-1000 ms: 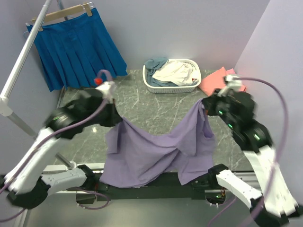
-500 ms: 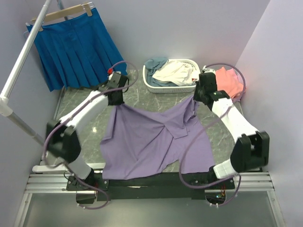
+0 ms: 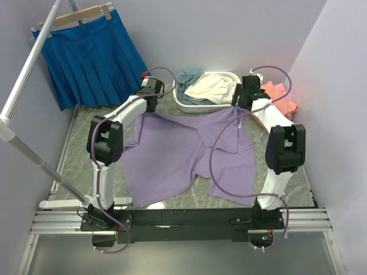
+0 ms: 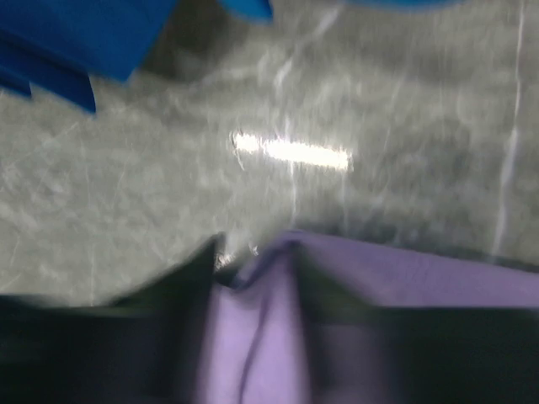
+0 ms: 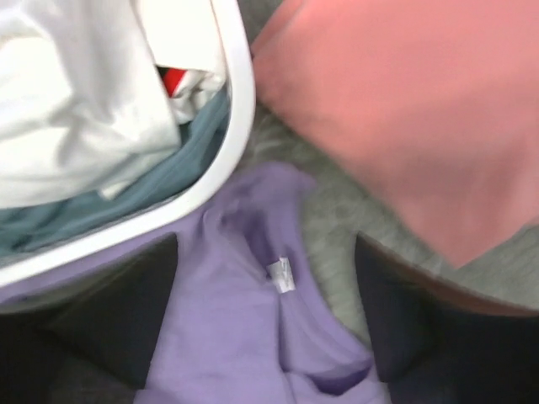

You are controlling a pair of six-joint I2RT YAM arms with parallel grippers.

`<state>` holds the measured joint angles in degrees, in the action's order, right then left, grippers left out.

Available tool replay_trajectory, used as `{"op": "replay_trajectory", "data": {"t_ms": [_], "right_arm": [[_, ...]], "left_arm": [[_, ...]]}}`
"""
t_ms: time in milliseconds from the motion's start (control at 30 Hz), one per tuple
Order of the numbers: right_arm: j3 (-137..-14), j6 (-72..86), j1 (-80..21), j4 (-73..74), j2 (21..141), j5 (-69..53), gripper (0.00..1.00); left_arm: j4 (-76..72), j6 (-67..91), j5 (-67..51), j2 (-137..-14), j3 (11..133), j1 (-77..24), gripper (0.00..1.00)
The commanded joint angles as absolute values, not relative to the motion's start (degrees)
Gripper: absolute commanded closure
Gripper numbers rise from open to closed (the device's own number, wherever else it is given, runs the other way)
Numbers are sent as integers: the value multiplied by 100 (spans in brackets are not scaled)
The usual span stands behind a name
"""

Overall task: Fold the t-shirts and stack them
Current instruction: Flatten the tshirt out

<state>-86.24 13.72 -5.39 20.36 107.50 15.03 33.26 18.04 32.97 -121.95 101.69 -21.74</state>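
The large lavender t-shirt [image 3: 183,154] lies spread across the table, its near hem short of the front edge. My left gripper [image 3: 151,102] sits low at its far left corner. In the left wrist view, blurred, the left gripper [image 4: 253,282] has dark fingers [image 4: 160,337] parted, with a ridge of lavender cloth [image 4: 421,282] between them. My right gripper [image 3: 242,104] is at the far right corner. There the right gripper [image 5: 265,273] stands open, and the cloth [image 5: 227,337] with its white label lies loose between the fingers [image 5: 126,320]. Coral-pink t-shirts [image 3: 280,97] lie folded at the back right.
A white lattice basket [image 3: 207,107] at the back centre holds a cream-white tee [image 3: 212,87] and a grey-blue one [image 3: 186,77]; its rim [image 5: 240,84] is just left of my right gripper. A blue pleated skirt [image 3: 92,57] hangs at back left on a hanger.
Both arms have stretched out to the far side, pulling the lavender t-shirt from hanging over the front edge to lying flat. Both grippers have gone from shut to parted.
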Motion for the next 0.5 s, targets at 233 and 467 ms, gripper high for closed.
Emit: {"op": "replay_trajectory", "data": {"t_ms": [233,467], "right_arm": [[-8165,1459,-510,2143,9282,1505,0],[-7192,1828,-843,2866,8554,18,0]], "left_arm": [[2969,2064,3405,-10979,9880,-2153,1],[3139,3040,962,-9713,7860,-2627,1]]}}
